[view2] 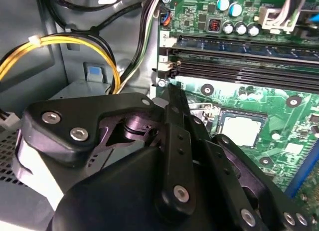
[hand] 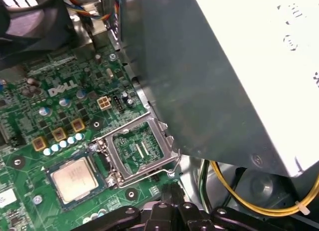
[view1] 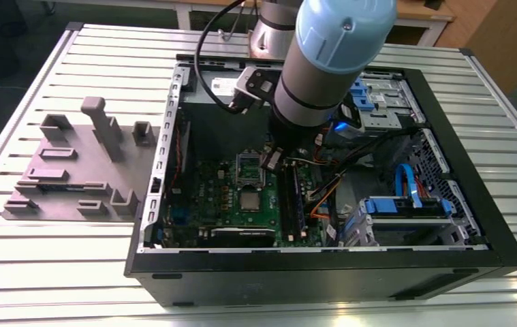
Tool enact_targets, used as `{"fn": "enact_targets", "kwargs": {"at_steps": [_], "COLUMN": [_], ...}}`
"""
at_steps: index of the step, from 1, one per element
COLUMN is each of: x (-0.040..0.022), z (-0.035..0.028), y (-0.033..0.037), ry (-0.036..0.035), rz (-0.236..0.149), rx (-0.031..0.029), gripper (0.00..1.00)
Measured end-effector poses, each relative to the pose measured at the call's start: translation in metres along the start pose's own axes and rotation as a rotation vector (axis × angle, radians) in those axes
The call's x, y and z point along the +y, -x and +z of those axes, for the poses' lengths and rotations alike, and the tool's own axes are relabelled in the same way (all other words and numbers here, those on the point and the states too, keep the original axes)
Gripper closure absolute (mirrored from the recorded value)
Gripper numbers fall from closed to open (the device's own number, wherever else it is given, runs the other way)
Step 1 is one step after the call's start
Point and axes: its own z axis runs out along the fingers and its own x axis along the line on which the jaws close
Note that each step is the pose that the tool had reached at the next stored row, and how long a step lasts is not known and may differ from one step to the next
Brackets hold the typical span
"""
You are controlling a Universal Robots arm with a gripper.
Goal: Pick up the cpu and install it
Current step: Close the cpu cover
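Robot arm reaching into an open computer case; its gripper (view1: 273, 158) hovers above the green motherboard (hand: 30, 141), fingers drawn together, holding nothing. The cpu (hand: 74, 179) lies flat in its socket, beside the raised metal socket frame (hand: 137, 150)

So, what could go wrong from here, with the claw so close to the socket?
1. The claw hangs beside the open socket frame; a small drift might bend it.
2. The cpu lies in its socket with the frame not closed over it, so a bump could shift it.
3. The yellow cables run close by and may snag.
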Motion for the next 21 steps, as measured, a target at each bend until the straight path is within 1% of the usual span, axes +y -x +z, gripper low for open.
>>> {"fn": "enact_targets", "kwargs": {"at_steps": [2, 8, 16, 19, 21], "x": [0.0000, 0.0012, 0.0011, 0.0016, 0.0022], "z": [0.0019, 0.0073, 0.0113, 0.0134, 0.0146], "y": [0.0001, 0.0029, 0.0030, 0.0041, 0.0053], "ry": [0.0022, 0.0055, 0.0101, 0.0117, 0.0135], "rz": [0.000, 0.001, 0.007, 0.008, 0.008], "rx": [-0.0041, -0.0110, -0.0229, -0.0265, -0.0300], "gripper": [0.89, 0.89, 0.89, 0.89, 0.89]}}
